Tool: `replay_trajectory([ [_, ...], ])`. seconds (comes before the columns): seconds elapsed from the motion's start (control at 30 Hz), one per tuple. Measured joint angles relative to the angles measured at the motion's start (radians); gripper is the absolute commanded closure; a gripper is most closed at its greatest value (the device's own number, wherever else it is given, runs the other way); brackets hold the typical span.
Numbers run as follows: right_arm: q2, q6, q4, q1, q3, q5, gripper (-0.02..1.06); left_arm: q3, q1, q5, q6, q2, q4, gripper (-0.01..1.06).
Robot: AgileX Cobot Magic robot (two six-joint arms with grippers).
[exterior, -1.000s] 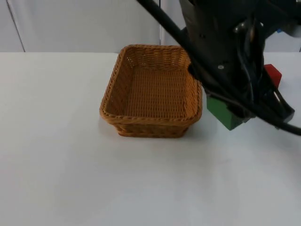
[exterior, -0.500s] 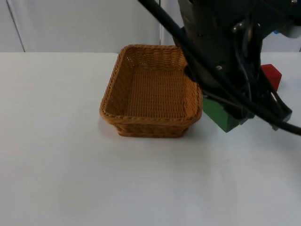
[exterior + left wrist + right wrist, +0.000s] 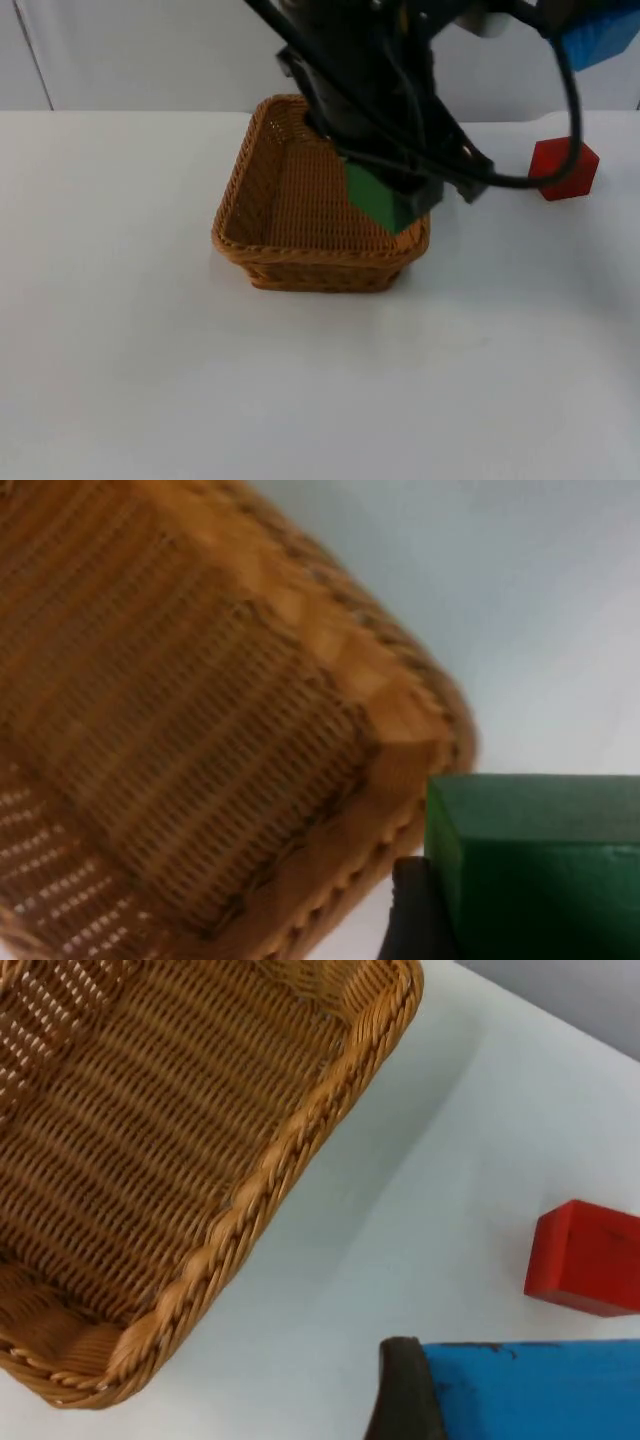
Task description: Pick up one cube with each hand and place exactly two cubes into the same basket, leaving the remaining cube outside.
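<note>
Left end effector [image 3: 392,200] closed on the green cube [image 3: 383,198], carried above the near right corner of the wicker basket [image 3: 258,160]; the cube hangs over the inside of the rim rather than the middle of the floor. In the left wrist view the green cube [image 3: 535,865] sits against a dark fingertip [image 3: 412,915], with the basket's [image 3: 180,740] corner wall just beyond it. Right end effector [image 3: 600,35] closed on the blue cube [image 3: 600,38], held high and well off to the right of the basket; the right wrist view shows the blue cube [image 3: 530,1388] beside its fingertip [image 3: 402,1390]. The red cube [image 3: 563,168] rests on the white surface [image 3: 120,330], below and slightly left of the right end effector, apart from the basket. To release well, the left end effector should probably travel further inward from the corner and lower before opening, so the cube cannot catch the rim and tip outward. The red cube should stay untouched.
</note>
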Motion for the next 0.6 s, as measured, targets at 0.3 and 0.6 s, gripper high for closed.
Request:
replay_trajectory([
  [0.3,0.100,-0.004,0.031,0.000,-0.111,0.052,1.05,0.000,0.041,-0.040,0.021,0.000,-0.015,1.05],
  [0.6,0.284,-0.033,0.125,0.000,-0.322,0.118,1.05,0.042,0.079,-0.168,0.012,0.000,0.006,1.05],
])
